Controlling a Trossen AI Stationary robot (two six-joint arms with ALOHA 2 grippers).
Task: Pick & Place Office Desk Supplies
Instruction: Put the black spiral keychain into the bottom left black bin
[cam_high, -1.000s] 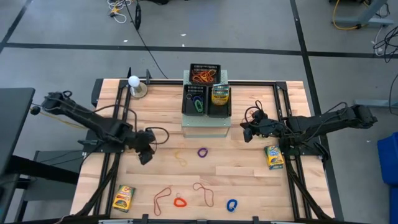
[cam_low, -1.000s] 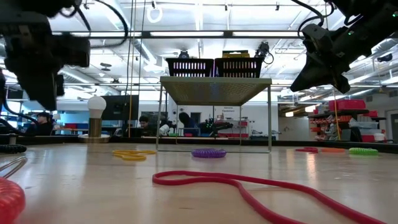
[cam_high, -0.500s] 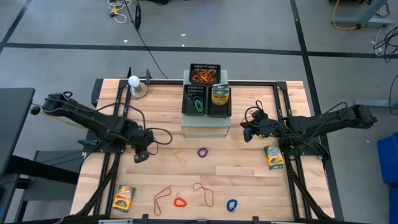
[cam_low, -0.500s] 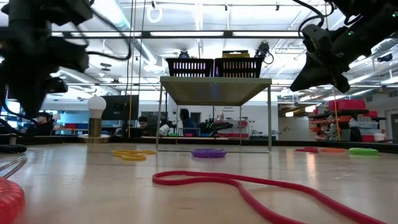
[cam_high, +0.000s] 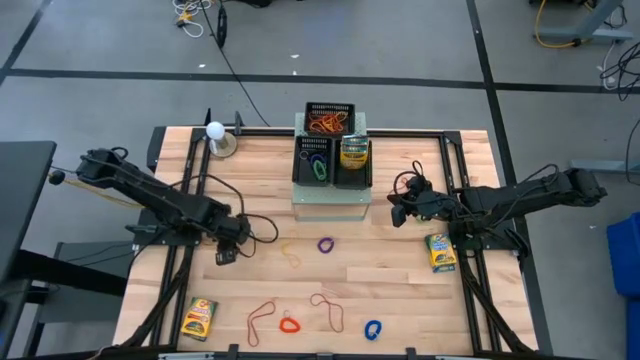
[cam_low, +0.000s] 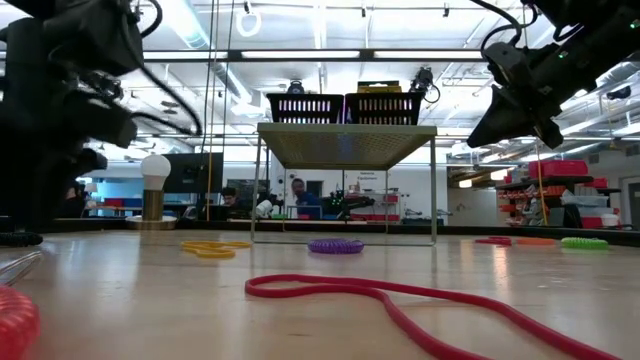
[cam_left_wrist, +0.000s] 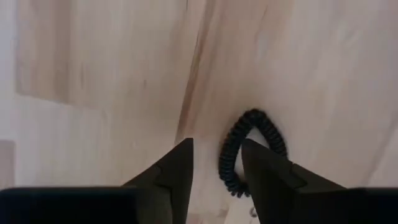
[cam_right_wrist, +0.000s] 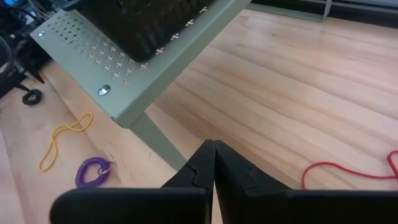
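While the right gripper (cam_high: 396, 211) hangs clenched and empty at about three o'clock of the pale-green perforated box (cam_high: 330, 205), the left gripper (cam_high: 224, 255) is down low over the bench (cam_high: 400, 300), fingers parted with nothing between them yet. From its wrist view a black coiled loop (cam_left_wrist: 252, 149) lies on the wood just ahead, one end running between the fingertips. I'd judge this the approach to a pick: the next move calls for a drop onto the coil, then a squeeze. A purple loop (cam_high: 325, 243) lies near centre, a crayon box (cam_high: 199, 318) at seven o'clock, another crayon box (cam_high: 439, 251) near the right arm.
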